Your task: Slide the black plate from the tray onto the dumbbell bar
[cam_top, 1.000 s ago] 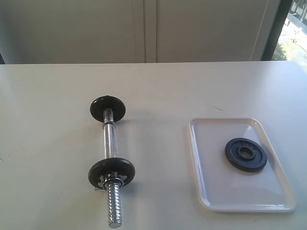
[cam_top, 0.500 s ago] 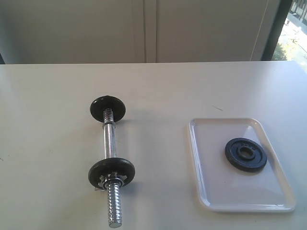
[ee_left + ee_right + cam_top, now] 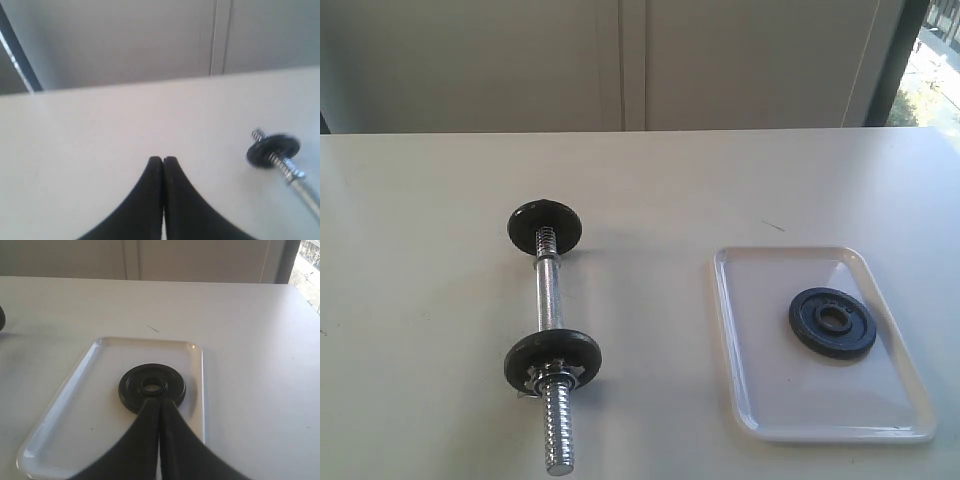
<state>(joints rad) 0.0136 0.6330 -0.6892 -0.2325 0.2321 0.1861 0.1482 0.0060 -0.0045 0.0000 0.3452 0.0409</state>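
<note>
Small round black cast-iron plate (image 3: 832, 322) lies flat, hole upward, in the white rectangular plastic tray (image 3: 760, 400). The chrome steel dumbbell bar (image 3: 550, 300) lies well to its left, long axis far-to-near, bare threaded end nearest. The left gripper (image 3: 163, 160) and right gripper (image 3: 159, 402) are closed and empty.

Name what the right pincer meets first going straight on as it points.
That can't be told: the black plate in the tray shows just ahead of the shut right pincer, but the pincer's height above it is unclear, so whether it would meet the plate or pass over it is open.
</note>
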